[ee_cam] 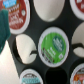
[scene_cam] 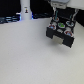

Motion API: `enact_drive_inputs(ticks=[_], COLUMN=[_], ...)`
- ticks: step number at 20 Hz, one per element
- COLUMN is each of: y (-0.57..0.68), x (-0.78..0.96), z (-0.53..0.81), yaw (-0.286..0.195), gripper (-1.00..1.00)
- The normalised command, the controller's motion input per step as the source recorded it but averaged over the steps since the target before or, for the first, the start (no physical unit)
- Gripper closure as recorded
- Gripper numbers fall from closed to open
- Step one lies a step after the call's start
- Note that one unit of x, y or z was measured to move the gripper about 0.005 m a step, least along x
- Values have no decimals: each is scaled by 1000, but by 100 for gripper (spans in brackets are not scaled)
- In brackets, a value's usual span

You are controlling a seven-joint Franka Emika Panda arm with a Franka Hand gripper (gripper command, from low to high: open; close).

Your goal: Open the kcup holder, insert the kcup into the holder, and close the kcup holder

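The black kcup holder (scene_cam: 61, 33) stands at the exterior view's upper right with its drawer pulled out. A white kcup with a green top (scene_cam: 60, 25) sits in one of its round slots. My gripper (scene_cam: 60, 16) hangs just above that slot. It looks open, with nothing in it. In the wrist view the green-topped kcup (ee_cam: 52, 46) fills the middle, seated in a slot of the black drawer (ee_cam: 37, 22). No finger touches it, and one teal fingertip shows at the left edge there.
Other pods sit in nearby slots: a red-topped one (ee_cam: 15, 15) and a teal one (ee_cam: 30, 77). Some slots are empty (ee_cam: 24, 47). A tall white bottle-like post (scene_cam: 26, 10) stands at the back on the white table (scene_cam: 30, 55).
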Motion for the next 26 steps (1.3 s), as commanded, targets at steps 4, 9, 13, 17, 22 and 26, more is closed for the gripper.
enact_drive_inputs(ticks=[4,9,13,17,22,26], y=[-422,-367,-236,-80,105,233], x=[691,712,644,459,219,10], z=[222,62,-79,-298,-309,-145], yaw=[15,20,50,71,122,189], gripper=[-100,-100,-100,-100,-100,-100])
